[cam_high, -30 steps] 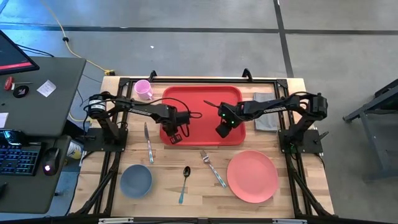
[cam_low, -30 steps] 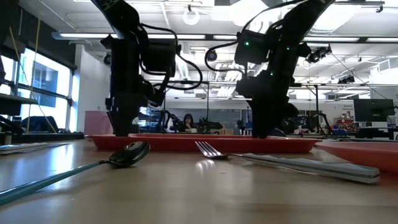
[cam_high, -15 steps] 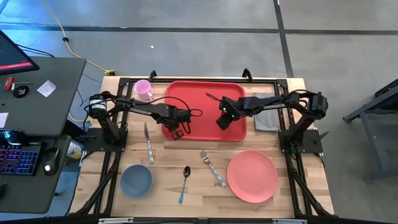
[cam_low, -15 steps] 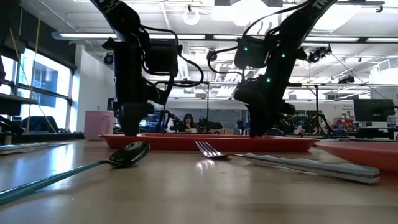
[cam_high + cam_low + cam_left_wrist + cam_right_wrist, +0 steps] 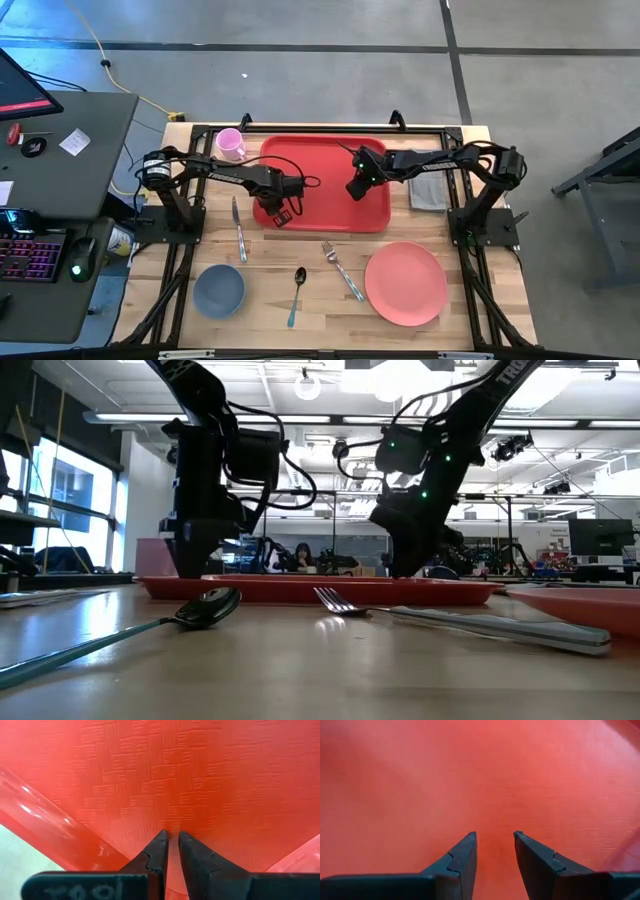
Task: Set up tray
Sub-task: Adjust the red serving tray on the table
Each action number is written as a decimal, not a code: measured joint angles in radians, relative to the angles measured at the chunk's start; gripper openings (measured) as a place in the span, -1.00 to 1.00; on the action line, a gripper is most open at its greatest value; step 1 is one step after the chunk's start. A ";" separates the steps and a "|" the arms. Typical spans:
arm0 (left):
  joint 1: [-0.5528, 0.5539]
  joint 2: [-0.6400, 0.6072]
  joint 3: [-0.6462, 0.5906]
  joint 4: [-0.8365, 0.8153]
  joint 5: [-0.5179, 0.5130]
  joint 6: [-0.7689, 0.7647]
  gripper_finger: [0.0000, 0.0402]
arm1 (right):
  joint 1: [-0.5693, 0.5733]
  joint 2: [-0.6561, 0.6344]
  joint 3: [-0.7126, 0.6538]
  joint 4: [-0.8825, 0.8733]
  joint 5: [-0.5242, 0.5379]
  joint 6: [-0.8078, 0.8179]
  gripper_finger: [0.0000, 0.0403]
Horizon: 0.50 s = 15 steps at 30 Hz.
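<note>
High view: your red tray (image 5: 325, 165) sits at the table's (image 5: 450, 320) far middle. Your left gripper (image 5: 170, 838) presses its near-left part, fingers nearly together, gripping nothing. Your right gripper (image 5: 494, 836) hovers over its right half, fingers apart, empty.

Even, bright light is cast from overhead; ceiling lamps (image 5: 307, 384) are blown out in the low view. The spoon (image 5: 150, 626) nearest that camera is rendered soft. Glare streaks are seen along the tray (image 5: 45, 820) rim in the left wrist view, where the fingers (image 5: 157, 852) are sharp.
</note>
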 joint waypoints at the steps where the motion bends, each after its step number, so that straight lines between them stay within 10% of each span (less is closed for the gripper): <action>1: 0.001 0.000 0.000 -0.001 0.000 -0.005 -0.58 | -0.002 -0.007 0.000 -0.001 -0.011 0.000 -0.38; 15: 0.106 0.000 0.012 -0.009 0.034 -0.094 -0.57 | 0.110 -0.345 0.000 -0.151 -0.314 0.056 -0.38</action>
